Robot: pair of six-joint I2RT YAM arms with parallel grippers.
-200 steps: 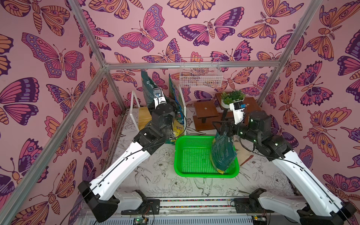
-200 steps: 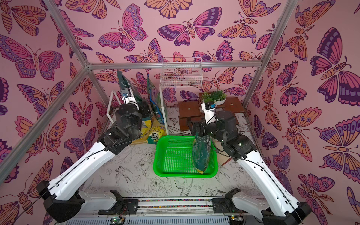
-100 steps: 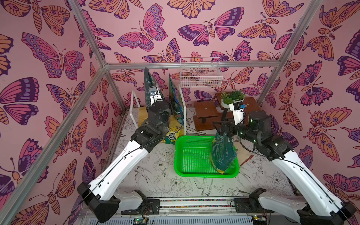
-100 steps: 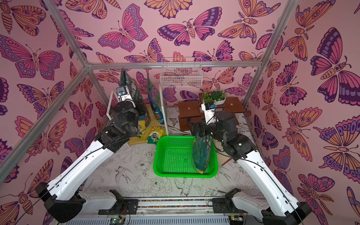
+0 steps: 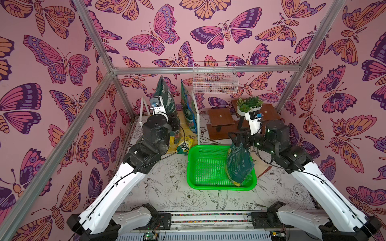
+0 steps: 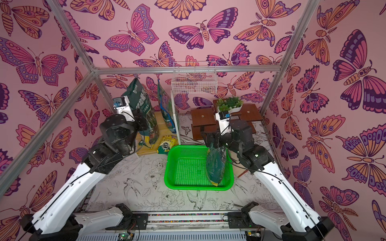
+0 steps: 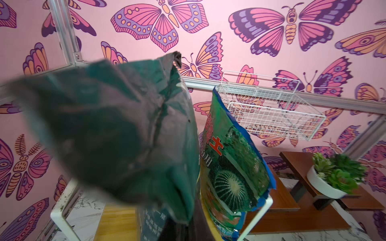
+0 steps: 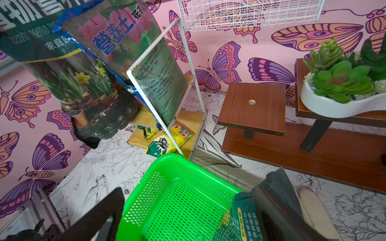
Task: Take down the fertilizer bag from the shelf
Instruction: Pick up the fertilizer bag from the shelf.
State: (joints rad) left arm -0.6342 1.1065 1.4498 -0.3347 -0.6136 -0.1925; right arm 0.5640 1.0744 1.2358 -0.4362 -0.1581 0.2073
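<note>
The shelf [image 5: 197, 116] [image 6: 174, 112] [image 8: 188, 123] stands at the back left, a white frame with pale wooden boards. My left gripper [image 6: 144, 125] is shut on the upper part of a dark green fertilizer bag [image 5: 165, 98] [image 6: 140, 100] [image 7: 117, 129] [image 8: 62, 68], which tilts at the shelf's left side. A blue-edged cactus bag [image 5: 188, 108] [image 7: 229, 167] leans on the frame beside it. My right gripper [image 5: 238, 139] [image 8: 188, 219] is open over the green basket [image 5: 208, 186] [image 8: 146, 181]. Another dark green bag [image 5: 238, 164] [image 8: 236, 221] stands in the basket against one finger.
Small yellow packets [image 5: 186, 144] [image 8: 167, 141] lie on the shelf's lower board, close to the basket's corner. A dark brown stepped stand [image 5: 221, 119] with a white succulent planter [image 5: 249, 106] is at the back right. A white wire basket [image 5: 215, 81] hangs on the rear rail.
My left gripper has shut on the dark green bag at the shelf, and its wrist has shifted left with the bag tilting. The right arm and the bag in the basket have stayed put.
</note>
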